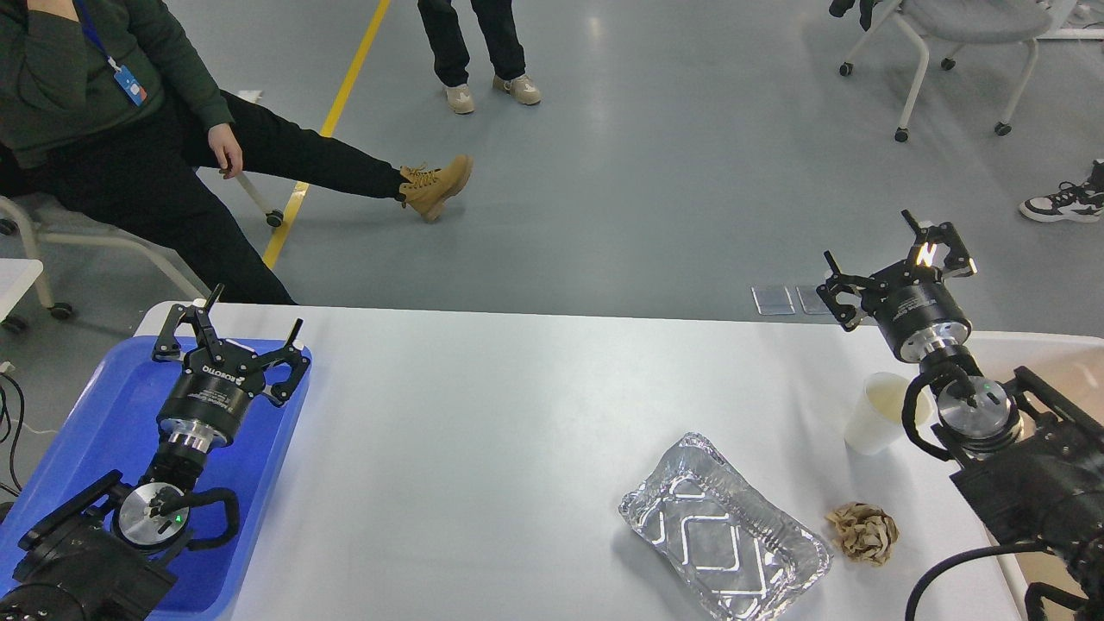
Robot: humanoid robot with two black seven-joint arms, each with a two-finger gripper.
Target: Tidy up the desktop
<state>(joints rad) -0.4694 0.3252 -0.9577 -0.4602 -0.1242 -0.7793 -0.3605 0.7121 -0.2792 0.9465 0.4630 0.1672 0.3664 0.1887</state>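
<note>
Clearly, both your pincers gape wide and hold nothing: left pincer (pixel 226 335) above the blue tray (pixel 103 414), right pincer (pixel 897 272) beyond the paper cup (pixel 878 412). Counter (pixel 483 414) lies below them, foil tray (pixel 723 539) and crumpled paper (pixel 863 533) awaiting collection.

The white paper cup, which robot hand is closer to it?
The right one. The right gripper hovers just above and behind the white paper cup; the left gripper is far across the desktop, over the blue tray.

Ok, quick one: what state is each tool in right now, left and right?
Left tool: open, holding nothing, above the blue tray.
Right tool: open, holding nothing, past the far edge of the desktop.
</note>
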